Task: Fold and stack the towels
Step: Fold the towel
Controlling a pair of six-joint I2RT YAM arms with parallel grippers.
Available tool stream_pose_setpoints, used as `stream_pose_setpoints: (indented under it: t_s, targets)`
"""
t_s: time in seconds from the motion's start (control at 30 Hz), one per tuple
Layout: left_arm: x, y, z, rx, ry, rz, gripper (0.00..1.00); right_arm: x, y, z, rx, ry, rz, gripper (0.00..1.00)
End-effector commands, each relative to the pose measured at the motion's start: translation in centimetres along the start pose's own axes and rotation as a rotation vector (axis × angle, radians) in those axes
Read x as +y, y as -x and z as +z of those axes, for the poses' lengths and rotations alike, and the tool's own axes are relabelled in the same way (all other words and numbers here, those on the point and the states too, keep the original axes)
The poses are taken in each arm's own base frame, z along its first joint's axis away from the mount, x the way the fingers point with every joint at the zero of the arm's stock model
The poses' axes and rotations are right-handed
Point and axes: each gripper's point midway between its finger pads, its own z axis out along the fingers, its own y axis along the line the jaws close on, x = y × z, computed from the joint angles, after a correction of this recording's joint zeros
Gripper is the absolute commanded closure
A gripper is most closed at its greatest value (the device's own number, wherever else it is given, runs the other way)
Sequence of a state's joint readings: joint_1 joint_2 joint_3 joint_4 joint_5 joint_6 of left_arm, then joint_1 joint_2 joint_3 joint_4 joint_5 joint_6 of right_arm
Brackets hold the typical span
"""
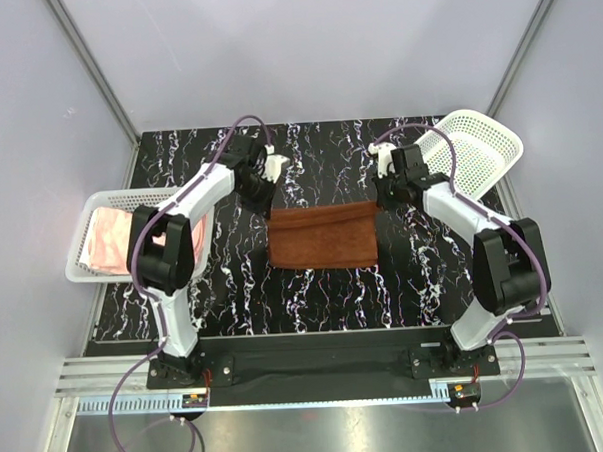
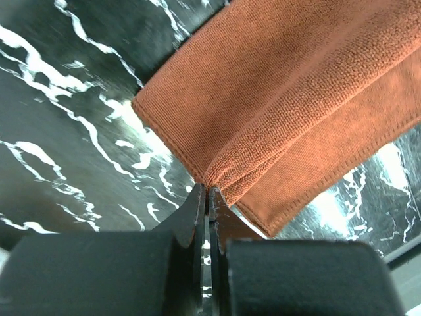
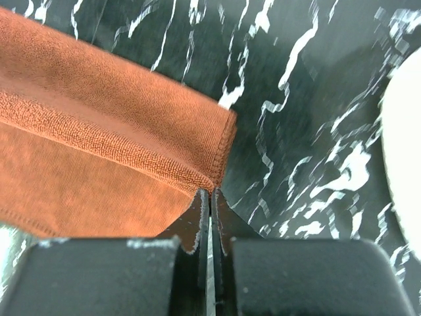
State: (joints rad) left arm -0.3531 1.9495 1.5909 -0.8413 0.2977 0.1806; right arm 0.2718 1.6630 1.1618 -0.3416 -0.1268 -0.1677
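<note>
A brown towel (image 1: 322, 235) lies in the middle of the black marbled table (image 1: 325, 295), its far edge lifted. My left gripper (image 1: 259, 199) is shut on the towel's far left corner; in the left wrist view the towel (image 2: 283, 85) folds into the pinched jaws of the left gripper (image 2: 208, 191). My right gripper (image 1: 384, 194) is shut on the far right corner; in the right wrist view the towel (image 3: 99, 145) meets the right gripper (image 3: 210, 192) at its tips. A pink towel (image 1: 117, 239) lies in the left basket.
A white basket (image 1: 88, 263) stands at the table's left edge. An empty white basket (image 1: 474, 153) sits tilted at the far right. Grey walls close in the table on three sides.
</note>
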Motion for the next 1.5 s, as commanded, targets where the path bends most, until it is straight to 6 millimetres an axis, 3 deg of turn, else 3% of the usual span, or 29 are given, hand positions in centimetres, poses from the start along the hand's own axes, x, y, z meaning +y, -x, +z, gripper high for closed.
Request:
stream_pose_setpoints:
  t_s: [0.0,0.17,0.53,0.8,0.87,0.93,0.97,1.07,1.1,1.2,1.3,1.37,1.43,1.47]
  targets:
    - [-1.2,0.9,-2.2,-0.08,-0.003,0.017,1.0,0.2,0.2,-1.6,-0.046,0.001,0.078,1.0]
    - [-2.1,-0.4,-2.2,-0.064,-0.007,0.017,1.0,2.2,-1.4,-2.1,-0.023,0.069,0.14,1.0]
    - [-3.5,-3.3,-2.3,-0.035,-0.02,0.008,1.0,3.7,-3.6,-3.0,0.013,0.09,0.227,1.0]
    - [-4.3,-5.6,-1.4,0.036,-0.038,-0.006,1.0,4.8,-6.4,-3.0,0.055,0.091,0.257,1.0]
    - [-4.7,-6.1,-1.3,0.055,-0.05,-0.01,0.94,5.1,-6.1,-3.4,0.051,0.1,0.265,0.93]
    - [-5.6,-7.8,-1.6,0.134,-0.071,-0.021,0.86,6.2,-6.7,-4.0,0.108,0.128,0.299,0.83]
    - [-5.7,-8.3,-1.6,0.145,-0.056,-0.031,0.81,6.5,-8.0,-4.5,0.175,0.12,0.321,0.83]
    - [-6.1,-7.8,-3.0,0.111,0.003,-0.034,0.77,4.5,-9.6,-5.2,0.257,-0.062,0.409,0.77]
    - [-6.1,-7.8,-3.3,0.113,0.026,-0.069,0.71,4.6,-9.9,-6.0,0.275,-0.068,0.422,0.76]
    - [-5.3,-8.0,-4.2,0.1,0.107,-0.12,0.71,5.2,-8.9,-7.4,0.253,-0.054,0.472,0.75]
    - [-4.4,-6.7,-4.2,0.024,0.185,-0.236,0.66,5.3,-6.9,-8.0,0.173,-0.044,0.518,0.63]
    - [-5.0,-6.1,-3.4,-0.022,0.151,-0.293,0.59,5.3,-6.2,-7.4,0.132,-0.05,0.574,0.62]
    - [-5.8,-5.1,-2.6,-0.078,0.105,-0.362,0.57,5.4,-6.2,-6.5,0.14,-0.049,0.609,0.62]
    - [-5.8,-5.6,-2.0,-0.071,0.1,-0.38,0.57,5.5,-5.7,-6.0,0.123,-0.042,0.625,0.61]
